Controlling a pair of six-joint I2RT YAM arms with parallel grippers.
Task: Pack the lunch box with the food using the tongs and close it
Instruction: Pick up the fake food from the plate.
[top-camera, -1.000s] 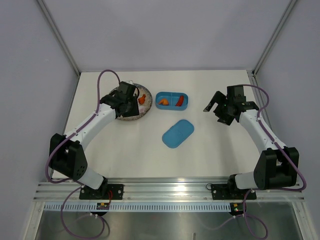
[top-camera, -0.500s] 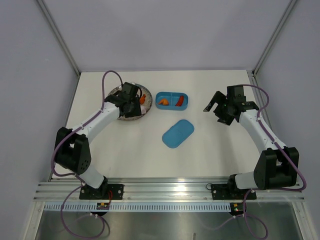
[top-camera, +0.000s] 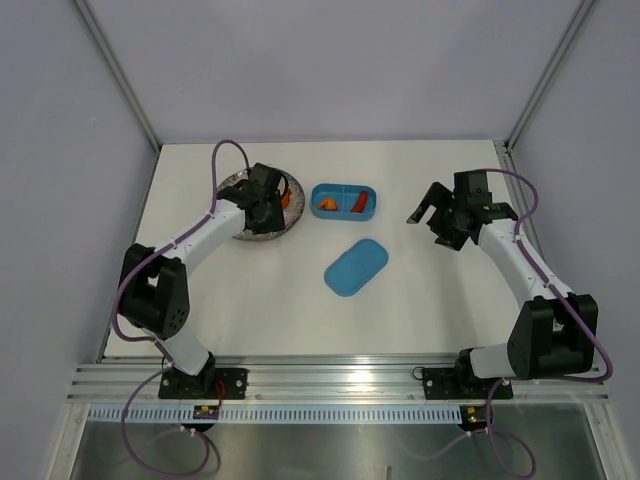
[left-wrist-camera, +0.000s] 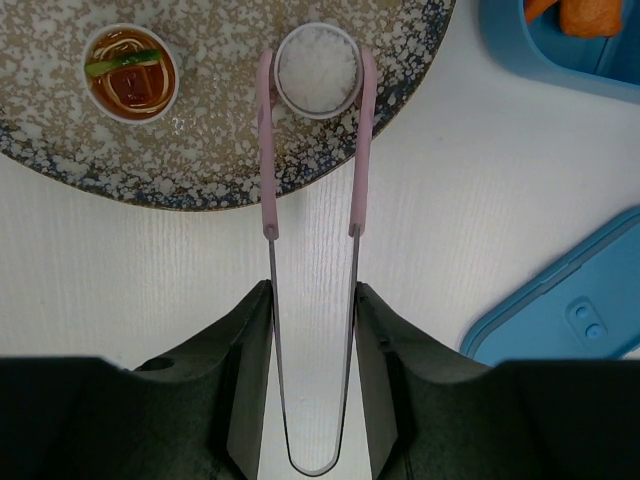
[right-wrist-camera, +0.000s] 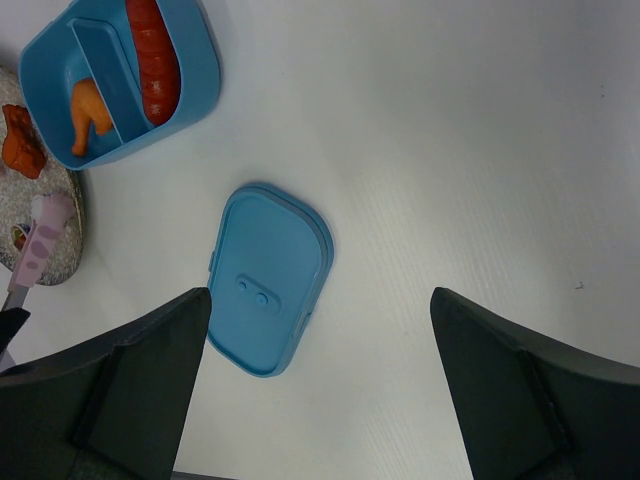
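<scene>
With a soup cup (left-wrist-camera: 130, 72) sitting upper left on the plate (left-wrist-camera: 200, 150), the left gripper (left-wrist-camera: 312, 320), jaws pinching the tongs (left-wrist-camera: 357, 160), is straddling the white piece (left-wrist-camera: 317, 68) at top centre and is likely needing an even squeeze. Rightward, the lunch box (left-wrist-camera: 560, 68) is lying open beside its lid (left-wrist-camera: 560, 310); the right gripper (top-camera: 430, 222) is holding its jaws spread.

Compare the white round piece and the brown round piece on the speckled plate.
The white piece is white and grainy; the brown piece shows orange-brown filling with a green strip. The white piece sits between the tips of the tongs; the brown piece lies free of them. Both are small, round and rest on the plate.
</scene>
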